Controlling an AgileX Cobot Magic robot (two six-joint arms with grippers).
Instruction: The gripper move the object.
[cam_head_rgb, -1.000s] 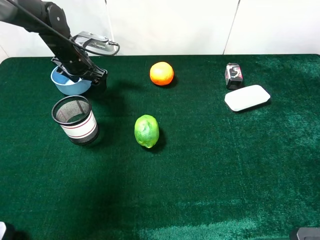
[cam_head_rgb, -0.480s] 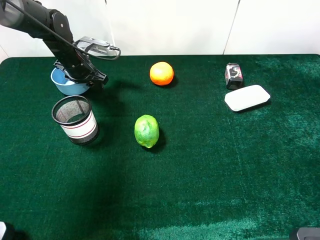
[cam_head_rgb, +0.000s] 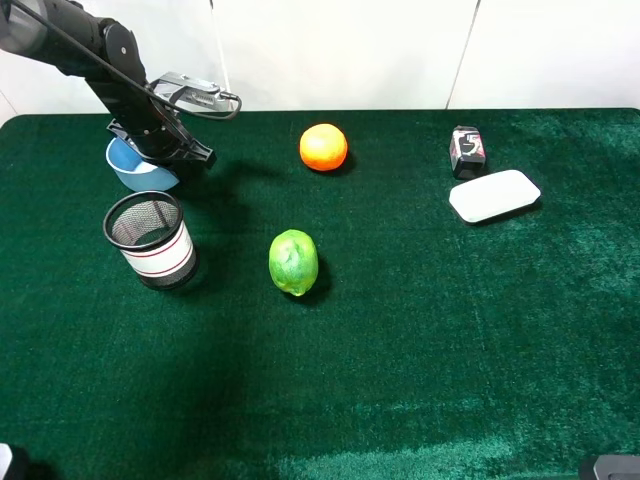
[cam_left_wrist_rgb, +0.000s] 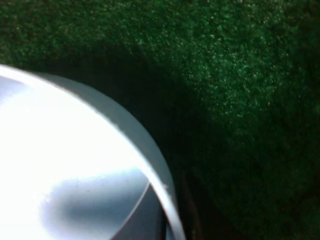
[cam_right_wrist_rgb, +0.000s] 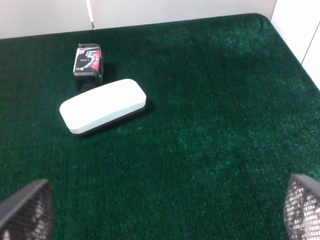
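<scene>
The light blue bowl (cam_head_rgb: 133, 168) is at the far left back of the green table, tilted, with one side of its rim under my left gripper (cam_head_rgb: 162, 150). The black left arm reaches down onto that rim from the back left, and the gripper looks shut on it. In the left wrist view the bowl's pale inside and rim (cam_left_wrist_rgb: 60, 165) fill the lower left of the frame very close, and the fingers are hidden. My right gripper (cam_right_wrist_rgb: 162, 217) is open and empty, its mesh-patterned fingertips (cam_right_wrist_rgb: 27, 210) far apart above bare cloth, away from the bowl.
A black mesh cup with a white band (cam_head_rgb: 150, 240) stands just in front of the bowl. A green fruit (cam_head_rgb: 293, 262) and an orange (cam_head_rgb: 323, 147) lie mid-table. A white oblong dish (cam_head_rgb: 494, 195) and a small dark pack (cam_head_rgb: 467, 150) sit at the back right.
The left gripper has closed, and the bowl has shifted slightly left and tipped. The right arm has not moved.
</scene>
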